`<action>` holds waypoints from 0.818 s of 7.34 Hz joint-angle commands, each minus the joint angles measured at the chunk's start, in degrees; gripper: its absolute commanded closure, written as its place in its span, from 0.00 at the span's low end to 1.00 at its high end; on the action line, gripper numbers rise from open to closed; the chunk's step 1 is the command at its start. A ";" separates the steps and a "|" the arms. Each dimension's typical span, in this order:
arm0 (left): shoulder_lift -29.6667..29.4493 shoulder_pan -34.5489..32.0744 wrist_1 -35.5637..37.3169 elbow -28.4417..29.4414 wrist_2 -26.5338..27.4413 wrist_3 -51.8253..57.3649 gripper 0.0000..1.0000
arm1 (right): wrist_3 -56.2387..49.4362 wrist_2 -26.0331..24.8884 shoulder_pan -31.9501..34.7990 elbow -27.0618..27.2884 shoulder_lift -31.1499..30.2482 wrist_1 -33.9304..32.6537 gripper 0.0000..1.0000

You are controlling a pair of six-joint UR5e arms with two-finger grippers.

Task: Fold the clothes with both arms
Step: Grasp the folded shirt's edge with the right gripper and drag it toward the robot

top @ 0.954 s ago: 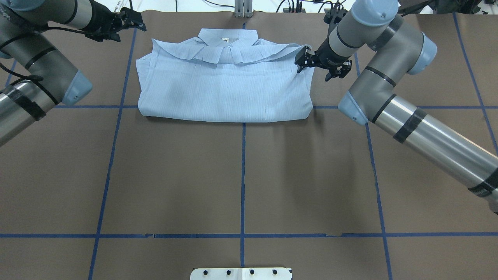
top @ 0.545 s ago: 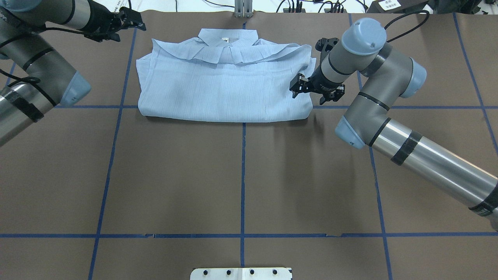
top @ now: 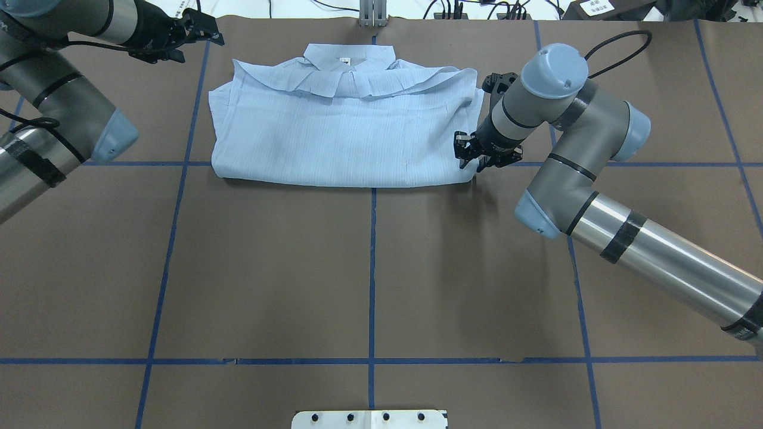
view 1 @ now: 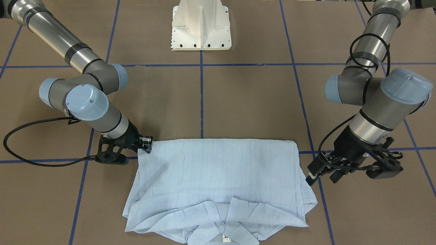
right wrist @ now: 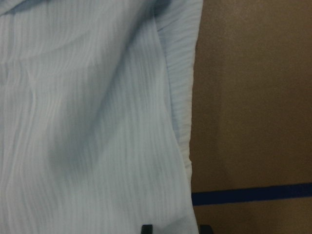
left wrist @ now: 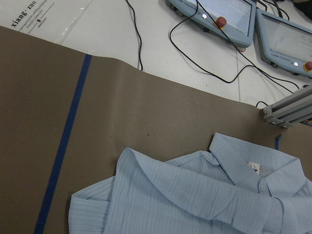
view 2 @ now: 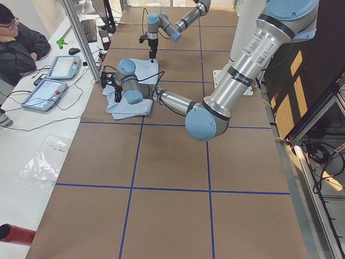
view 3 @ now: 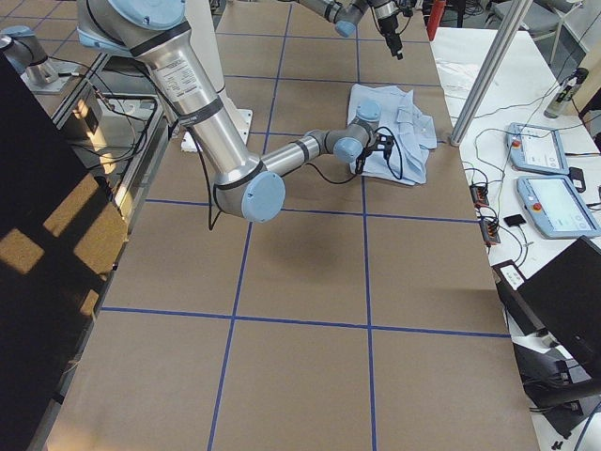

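Observation:
The light blue striped shirt (top: 346, 131) lies folded into a wide rectangle at the far middle of the table, collar (top: 349, 59) toward the far edge. My right gripper (top: 467, 156) is down at the shirt's near right corner (view 1: 147, 143). In the right wrist view its two fingertips (right wrist: 146, 228) stand a little apart, with the shirt's edge (right wrist: 183, 122) between them. My left gripper (top: 210, 33) hangs open off the far left of the shirt, apart from the cloth (view 1: 309, 175). The left wrist view shows the collar (left wrist: 253, 165) and no fingers.
Blue tape lines (top: 372, 268) grid the brown table cover. The white pedestal base (view 1: 201, 27) stands at the robot's side. An aluminium post (top: 372, 15), cables and two teach pendants (left wrist: 219, 19) lie past the far edge, where a person (view 2: 19, 43) sits.
My right gripper has come down the shirt's right edge, from beside the shoulder by the collar to the near right corner, and has dropped lower. The left arm and the shirt have stayed put.

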 commanded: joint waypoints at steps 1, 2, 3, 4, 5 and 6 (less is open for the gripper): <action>0.18 0.00 0.00 -0.04 0.00 -0.04 0.00 | -0.17 0.36 0.10 0.17 -0.76 0.20 1.00; 0.18 0.00 0.00 -0.13 0.00 -0.04 0.00 | -0.52 0.80 0.27 1.13 -1.02 0.20 1.00; 0.18 0.00 0.00 -0.13 0.00 -0.12 0.00 | -0.61 1.33 0.27 3.83 -2.77 0.12 1.00; 0.27 -0.09 0.00 -0.56 0.00 -0.12 0.00 | -0.61 1.77 0.36 9.17 -6.70 0.12 1.00; 0.36 -0.09 0.00 -0.91 0.00 -0.39 0.00 | -0.61 1.77 0.27 14.35 -10.31 -0.14 1.00; 1.05 -0.09 0.00 -1.35 0.00 -0.48 0.00 | -0.61 1.77 -0.34 18.23 -13.91 -0.15 1.00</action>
